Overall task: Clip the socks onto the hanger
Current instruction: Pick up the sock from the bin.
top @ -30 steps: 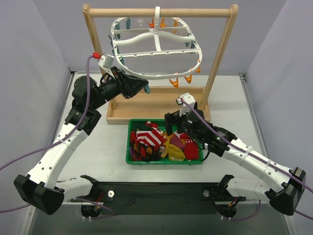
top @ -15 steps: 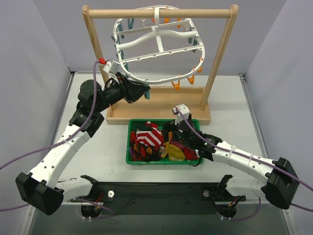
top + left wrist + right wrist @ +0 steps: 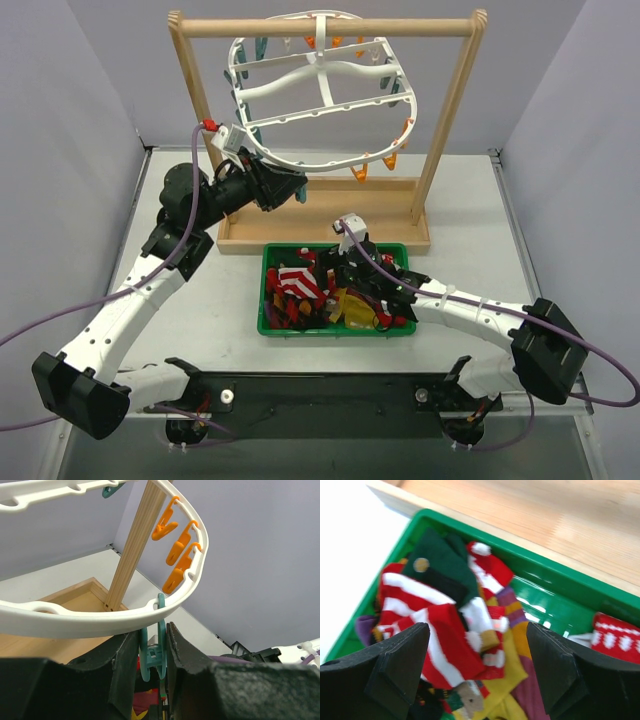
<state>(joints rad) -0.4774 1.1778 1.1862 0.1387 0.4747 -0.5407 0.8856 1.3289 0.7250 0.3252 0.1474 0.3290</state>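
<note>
Striped, yellow and dark socks [image 3: 305, 288] are lying heaped in the green bin [image 3: 264, 292] at centre under the wide-gaping right claw [image 3: 476, 632], while the left claw [image 3: 152, 630] is pinching a teal clip [image 3: 151, 654] on the tilted white hanger [image 3: 320, 95] above.

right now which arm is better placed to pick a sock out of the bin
Right. The right claw hangs open over the socks in the green bin; the left claw is up at the hanger, pinching a teal clip.
</note>
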